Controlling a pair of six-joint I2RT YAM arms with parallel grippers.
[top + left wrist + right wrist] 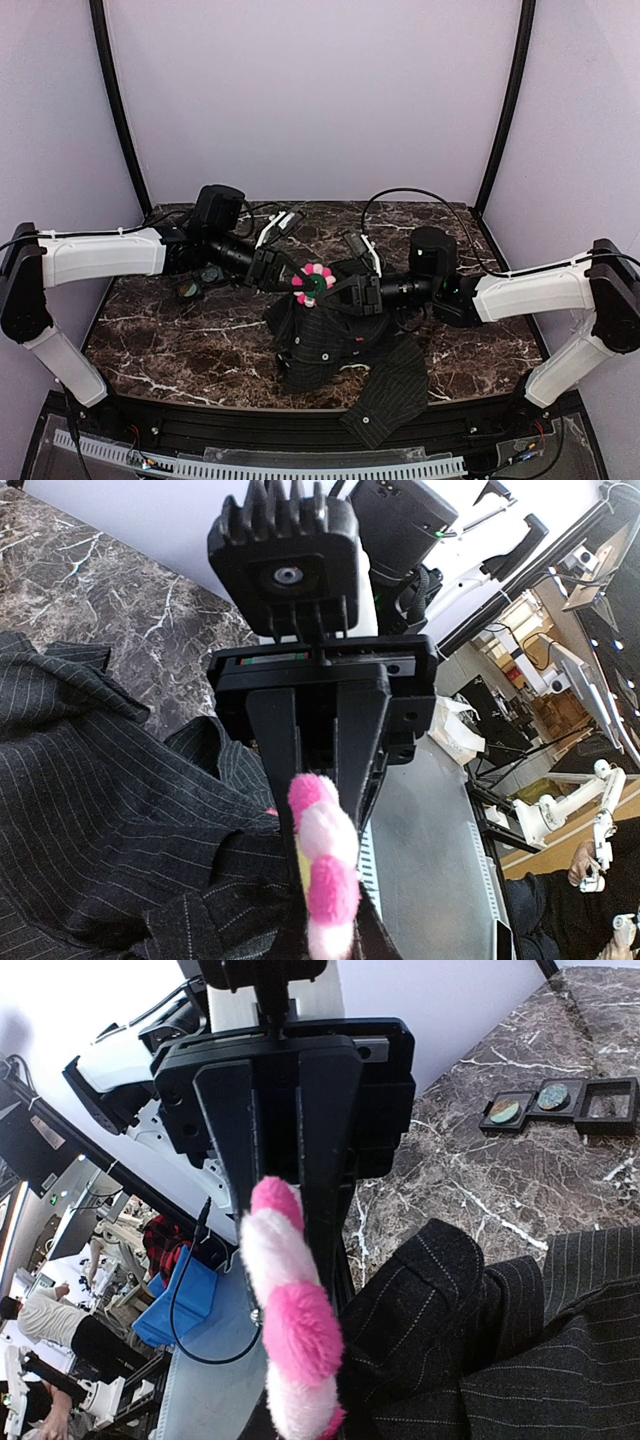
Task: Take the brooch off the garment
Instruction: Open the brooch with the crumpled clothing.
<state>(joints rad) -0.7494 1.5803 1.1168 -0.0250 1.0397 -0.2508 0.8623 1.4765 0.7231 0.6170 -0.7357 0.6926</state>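
Observation:
The brooch (pixel 314 283), a ring of pink and pale petals round a green centre, is held up above the table between the two arms. It shows edge-on in the left wrist view (pixel 326 865) and in the right wrist view (pixel 290 1320). My left gripper (pixel 293 279) reaches in from the left and is shut on the brooch's edge (pixel 330 946). My right gripper (pixel 336 288) faces it from the right, with its jaws closed on the opposite edge (pixel 300 1430). The dark pinstriped garment (pixel 330 345) hangs bunched from the brooch down to the table.
Small black square trays (pixel 555 1105) lie on the marble table (pixel 170 340) on the near side of the left arm (pixel 200 282). A sleeve of the garment (pixel 385 395) reaches the table's near edge. Walls close in the back and both sides.

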